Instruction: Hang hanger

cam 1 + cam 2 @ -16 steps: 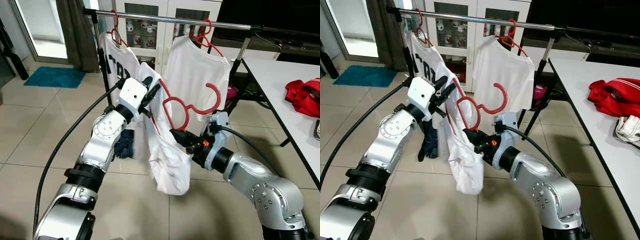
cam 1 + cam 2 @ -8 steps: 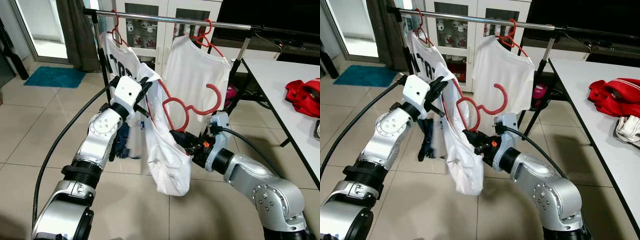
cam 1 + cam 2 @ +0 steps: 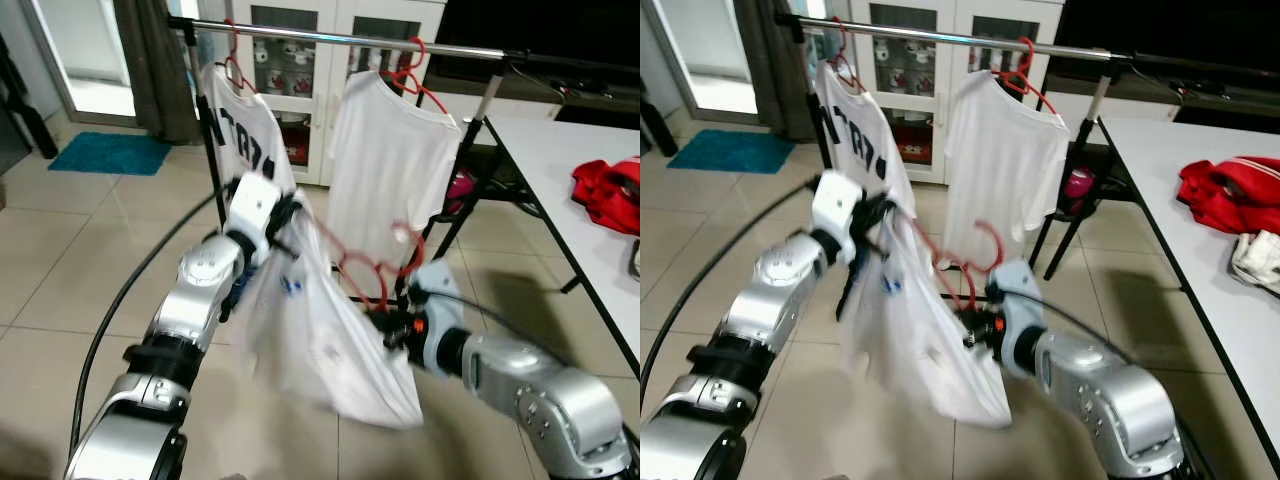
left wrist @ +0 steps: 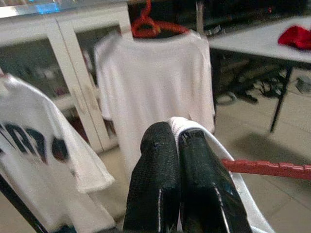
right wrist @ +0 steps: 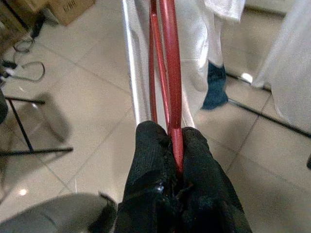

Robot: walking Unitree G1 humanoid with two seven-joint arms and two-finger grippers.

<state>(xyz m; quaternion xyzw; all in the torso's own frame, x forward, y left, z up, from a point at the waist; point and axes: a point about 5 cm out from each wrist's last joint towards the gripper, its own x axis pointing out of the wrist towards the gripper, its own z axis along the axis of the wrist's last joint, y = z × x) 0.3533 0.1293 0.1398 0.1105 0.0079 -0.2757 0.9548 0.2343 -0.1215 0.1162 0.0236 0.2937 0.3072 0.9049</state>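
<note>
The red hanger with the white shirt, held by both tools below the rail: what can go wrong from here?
1. The white shirt hangs loose and low off the red hanger; it may slip off before hanging.
2. The right tool pinches only a thin bar, so the hanger could twist.
3. The rail already carries two shirts; the hook might snag one.

A red hanger (image 5: 170, 73) carries a white shirt (image 3: 330, 340); black lettering marks another white shirt (image 3: 245, 140).

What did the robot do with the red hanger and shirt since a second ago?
Both claws, left claw and right claw, lowered the red plastic hanger with its white shirt, which spread wider. Both grips stayed shut. The two white shirts hanging on the metal rail stayed put.
</note>
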